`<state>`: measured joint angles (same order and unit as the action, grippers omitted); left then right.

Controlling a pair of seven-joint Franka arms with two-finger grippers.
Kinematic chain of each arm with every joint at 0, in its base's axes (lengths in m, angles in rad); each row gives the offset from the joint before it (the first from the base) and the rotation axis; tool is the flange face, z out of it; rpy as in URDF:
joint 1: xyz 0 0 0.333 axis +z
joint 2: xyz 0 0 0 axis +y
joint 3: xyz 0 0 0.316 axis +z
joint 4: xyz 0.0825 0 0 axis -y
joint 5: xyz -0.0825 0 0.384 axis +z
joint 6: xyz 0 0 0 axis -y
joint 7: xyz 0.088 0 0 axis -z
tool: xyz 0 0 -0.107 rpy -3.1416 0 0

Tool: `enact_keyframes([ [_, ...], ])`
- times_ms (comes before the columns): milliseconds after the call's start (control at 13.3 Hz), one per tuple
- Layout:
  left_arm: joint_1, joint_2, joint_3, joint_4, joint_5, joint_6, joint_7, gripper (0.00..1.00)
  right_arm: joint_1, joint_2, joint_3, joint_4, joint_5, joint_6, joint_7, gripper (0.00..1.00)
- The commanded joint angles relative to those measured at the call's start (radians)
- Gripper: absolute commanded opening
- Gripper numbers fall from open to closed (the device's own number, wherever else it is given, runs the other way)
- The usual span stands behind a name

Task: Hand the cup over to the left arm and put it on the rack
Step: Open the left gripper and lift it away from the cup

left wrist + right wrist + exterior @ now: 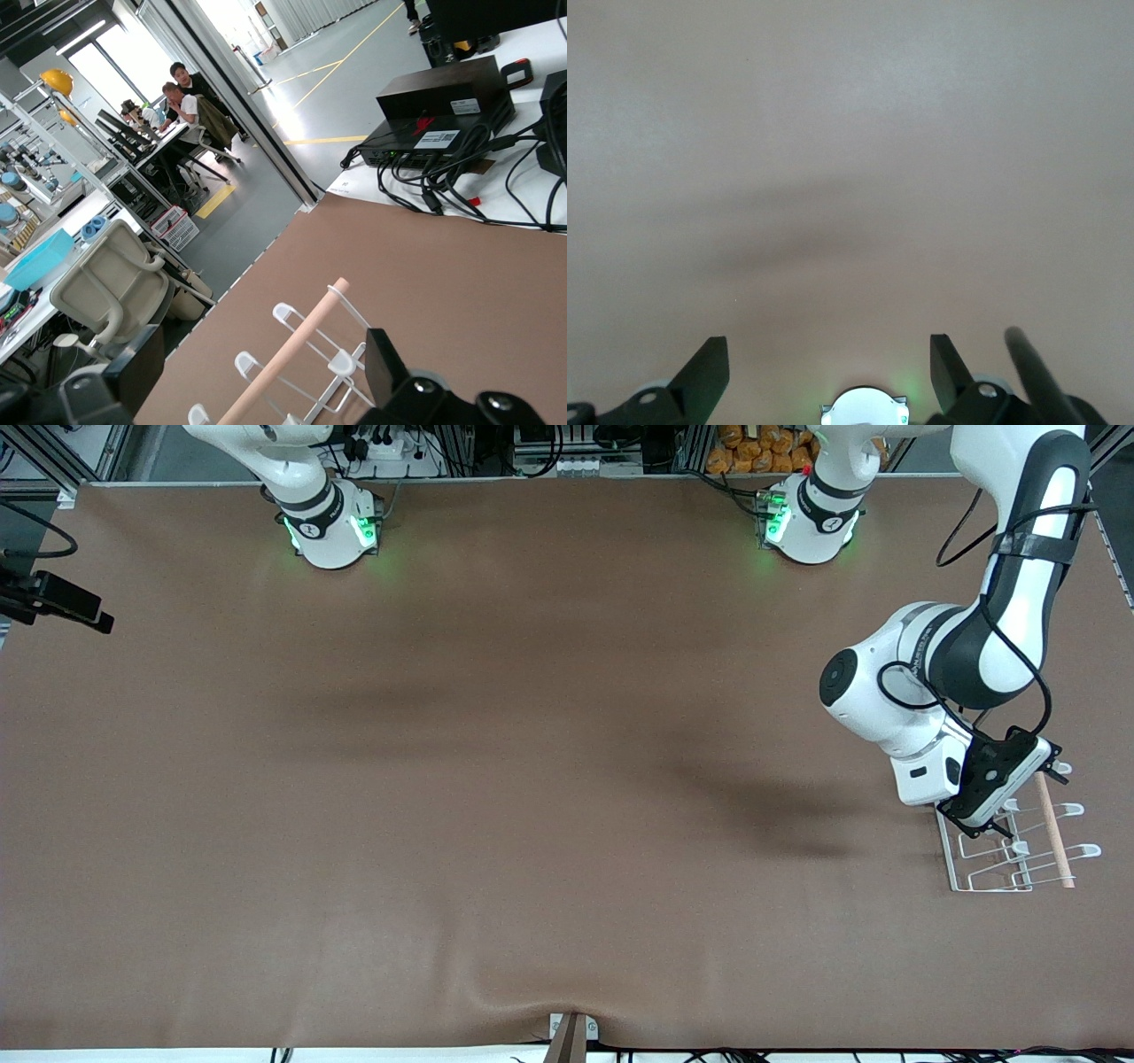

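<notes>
No cup is seen in any view, so its bearing from either hand cannot be given. The left gripper (1019, 793) is held over the wire rack (974, 868) at the left arm's end of the table, with fingers apart and nothing between them; the rack's wooden dowel (1054, 833) is laid lengthwise toward the front camera. The right gripper (828, 363) is held over bare brown table (850, 133), likewise spread and empty. No legible writing is found.
</notes>
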<state>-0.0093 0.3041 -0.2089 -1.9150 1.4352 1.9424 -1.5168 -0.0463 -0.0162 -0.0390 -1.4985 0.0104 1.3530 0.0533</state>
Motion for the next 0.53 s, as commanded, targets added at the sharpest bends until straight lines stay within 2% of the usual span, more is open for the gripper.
enact_keyframes([
  [0, -0.008, 0.000, -0.012, 0.060, -0.123, 0.003, 0.145, 1.00, 0.011, 0.002, -0.002, 0.006, 0.005, 0.000, 0.017, 1.00],
  [225, -0.002, -0.006, -0.010, 0.175, -0.358, 0.010, 0.457, 1.00, 0.011, 0.007, -0.002, 0.006, 0.003, 0.002, 0.017, 1.00],
  [451, 0.005, -0.022, -0.010, 0.234, -0.518, 0.009, 0.608, 1.00, 0.011, 0.007, -0.002, 0.007, 0.003, 0.000, 0.017, 1.00],
])
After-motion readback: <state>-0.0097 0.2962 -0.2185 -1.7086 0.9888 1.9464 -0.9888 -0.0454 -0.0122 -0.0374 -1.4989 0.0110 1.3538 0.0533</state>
